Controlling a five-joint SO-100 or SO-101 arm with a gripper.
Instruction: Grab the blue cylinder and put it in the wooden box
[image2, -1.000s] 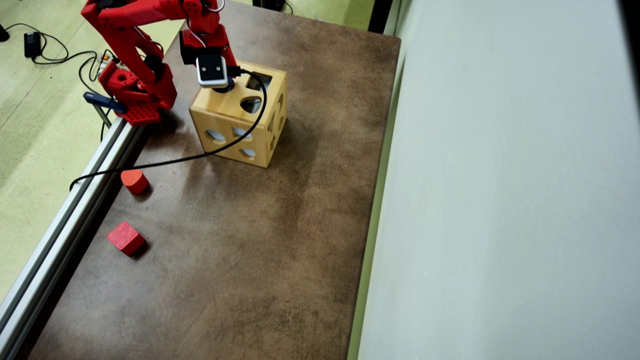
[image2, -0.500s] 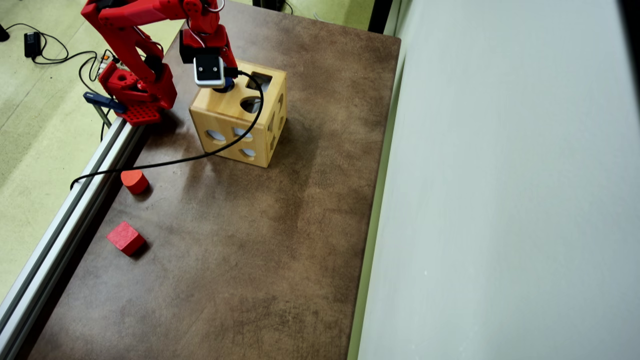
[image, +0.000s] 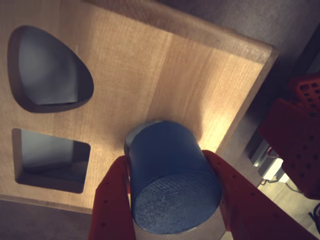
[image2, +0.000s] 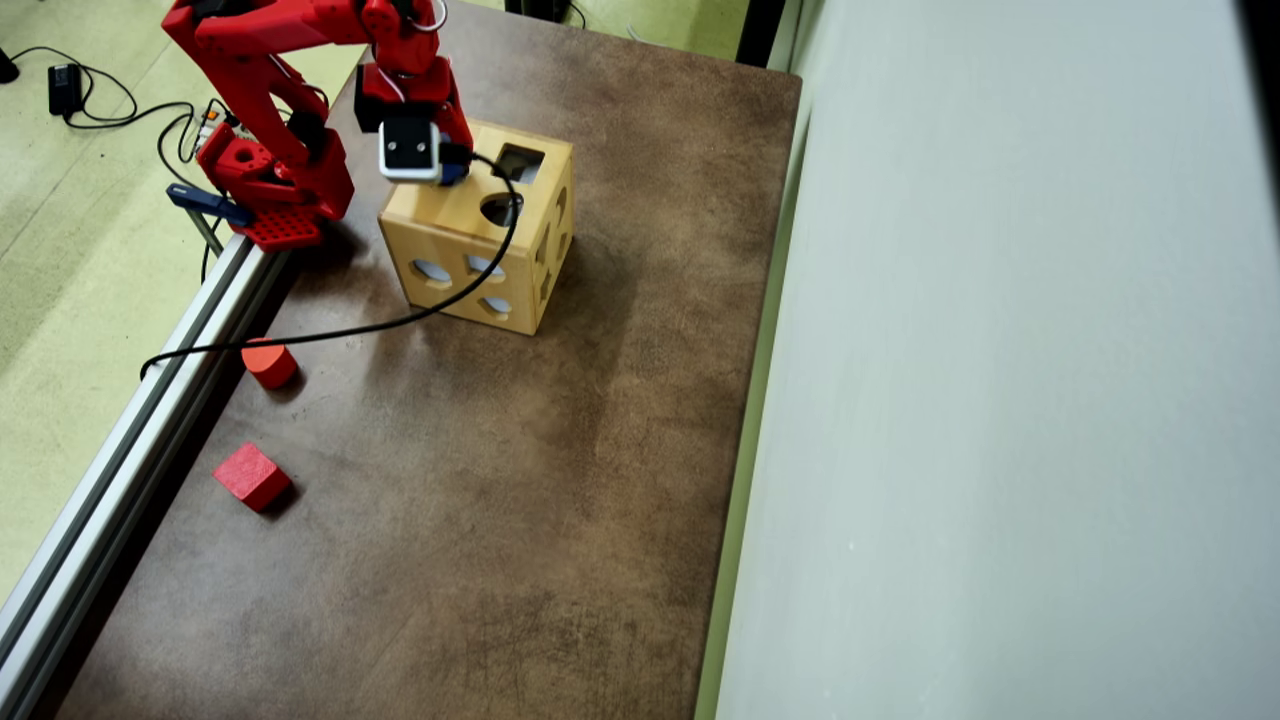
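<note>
Gripper (image: 172, 197) clamps the blue cylinder (image: 170, 180) over the wooden box (image: 165, 75) top.

The red arm (image2: 290, 60) reaches over the wooden box (image2: 478, 232) at about eleven o'clock on the brown table (image2: 560, 480). A white wrist camera (image2: 408, 150) covers the gripper; a blue sliver (image2: 452, 172) shows beside it. Toward eight o'clock lie an orange-red rounded block (image2: 268, 362) and a red cube (image2: 250, 476).
</note>
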